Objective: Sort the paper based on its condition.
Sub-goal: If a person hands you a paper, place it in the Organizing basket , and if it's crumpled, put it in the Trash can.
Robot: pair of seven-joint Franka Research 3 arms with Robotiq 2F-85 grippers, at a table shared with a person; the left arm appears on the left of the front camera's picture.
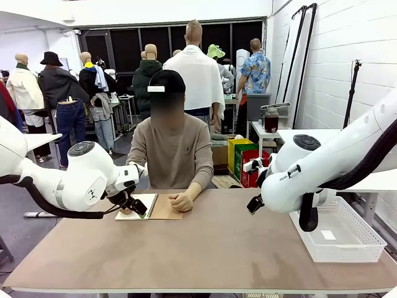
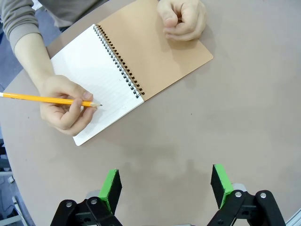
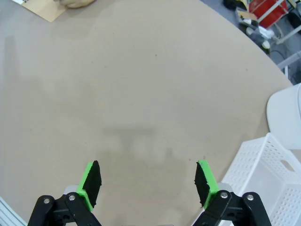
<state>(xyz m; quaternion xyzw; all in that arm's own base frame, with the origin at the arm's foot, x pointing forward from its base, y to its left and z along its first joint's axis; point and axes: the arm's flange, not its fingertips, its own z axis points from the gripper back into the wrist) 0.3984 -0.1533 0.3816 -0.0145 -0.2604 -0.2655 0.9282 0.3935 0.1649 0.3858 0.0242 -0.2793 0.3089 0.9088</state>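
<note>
The loose paper is out of view. A spiral notebook [image 2: 155, 52] lies open at the table's far side, brown cover folded out and a white bound page [image 2: 91, 77] showing. The person holds a yellow pencil [image 2: 42, 99] with its tip on that page; the other hand [image 2: 183, 19] rests as a fist on the cover. My left gripper [image 2: 166, 181] hovers open just short of the notebook [image 1: 152, 206], nothing between its fingers. My right gripper [image 3: 148, 181] is open over bare tabletop, with nothing in it, and appears in the front view as well [image 1: 253, 203].
A white plastic basket [image 1: 338, 239] stands at the table's right edge, close beside the right gripper [image 3: 263, 179]. The brown tabletop [image 1: 205, 248] stretches bare across the middle and front. A corner of the notebook [image 3: 40, 9] lies far ahead of the right gripper.
</note>
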